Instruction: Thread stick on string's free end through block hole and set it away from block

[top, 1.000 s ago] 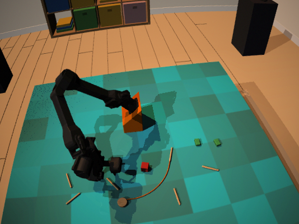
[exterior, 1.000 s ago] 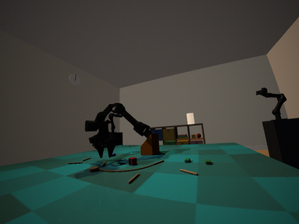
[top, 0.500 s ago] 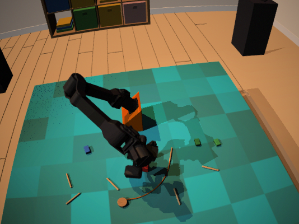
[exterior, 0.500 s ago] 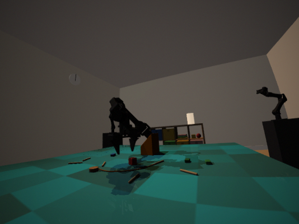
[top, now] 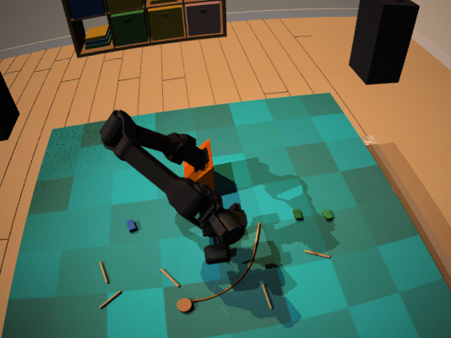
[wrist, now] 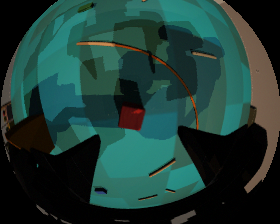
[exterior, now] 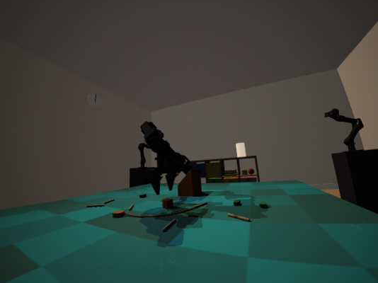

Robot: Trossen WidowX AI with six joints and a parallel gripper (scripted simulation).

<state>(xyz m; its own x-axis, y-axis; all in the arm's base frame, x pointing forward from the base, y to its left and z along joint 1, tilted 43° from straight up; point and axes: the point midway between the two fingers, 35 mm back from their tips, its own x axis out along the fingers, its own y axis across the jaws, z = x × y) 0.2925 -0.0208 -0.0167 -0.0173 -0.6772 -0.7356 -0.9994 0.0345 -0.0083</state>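
The thin stick [top: 258, 231] [exterior: 202, 204] [wrist: 92, 44] on the string's free end lies on the table. The string [top: 245, 275] [exterior: 152, 216] [wrist: 192, 97] curves from it to the round button [top: 184, 305] [exterior: 118, 214]; a finger hides the button in the wrist view. A red block [exterior: 168, 203] [wrist: 131, 117] stands inside the curve, hidden by the arm in the top view; no hole can be made out in it. My gripper [exterior: 163, 192] [wrist: 139, 135] is open and empty, above the table, with the red block below and ahead of it. The string is not through anything.
An orange wedge [top: 207, 181] [exterior: 191, 183] [wrist: 32, 135] stands at the arm's base. Loose sticks lie near the string [top: 267, 296] and to both sides [top: 317, 253] [top: 170, 277]. Two green blocks [top: 298, 214] [top: 328, 214] lie right, a blue block [top: 132, 226] left.
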